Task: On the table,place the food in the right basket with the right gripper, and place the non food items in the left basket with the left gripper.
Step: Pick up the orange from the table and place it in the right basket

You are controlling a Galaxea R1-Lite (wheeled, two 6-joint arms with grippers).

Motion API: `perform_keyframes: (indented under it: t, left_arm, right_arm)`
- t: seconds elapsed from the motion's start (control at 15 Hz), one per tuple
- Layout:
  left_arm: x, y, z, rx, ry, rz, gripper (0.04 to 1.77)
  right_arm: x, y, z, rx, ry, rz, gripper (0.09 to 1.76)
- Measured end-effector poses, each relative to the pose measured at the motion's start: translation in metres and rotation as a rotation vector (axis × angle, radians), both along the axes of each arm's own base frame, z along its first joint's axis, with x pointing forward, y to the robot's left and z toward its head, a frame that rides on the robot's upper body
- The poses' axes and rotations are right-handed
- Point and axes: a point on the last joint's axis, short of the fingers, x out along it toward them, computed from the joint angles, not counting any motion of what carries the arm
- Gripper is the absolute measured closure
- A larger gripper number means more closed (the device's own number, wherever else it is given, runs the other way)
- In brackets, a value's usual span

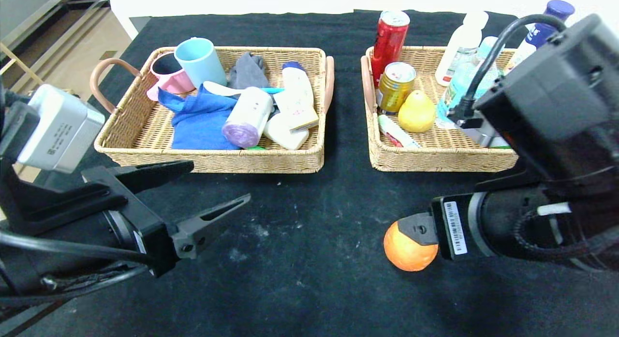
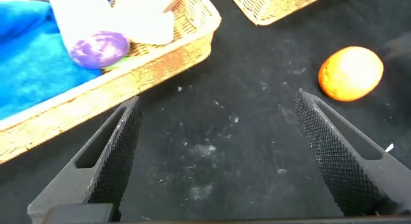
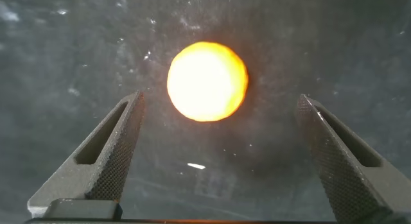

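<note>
The orange (image 1: 408, 250) sits near the table's (image 1: 300, 240) front edge – round, firm, likely to roll. The right hand (image 3: 215, 160) hovers above it, wide open and empty – best gripped across its middle.

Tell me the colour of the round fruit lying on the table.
Orange, with a paler yellowish patch; the left wrist view shows it best.

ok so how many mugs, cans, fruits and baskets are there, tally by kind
mugs: 2 (pink mug, light blue mug)
cans: 2 (red can, gold can)
fruits: 2 (pear, orange)
baskets: 2 (left basket, right basket)
total: 8
</note>
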Motion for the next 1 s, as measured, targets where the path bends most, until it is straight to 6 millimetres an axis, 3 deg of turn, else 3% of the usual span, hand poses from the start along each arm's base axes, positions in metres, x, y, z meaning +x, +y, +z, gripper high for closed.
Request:
perform_keyframes:
  t: [0.53,1.0]
  left_arm:
    - [-0.004,0.005,0.007,-0.015,-0.023,0.012,0.09]
    - [-0.007,0.007,0.009,-0.022,-0.035,0.013,0.09]
  right_arm:
    - [0.02,0.029,-0.023,-0.055,0.099,-0.072,0.14]
    - [0.039,0.036,-0.041,-0.062,0.14,-0.145,0.14]
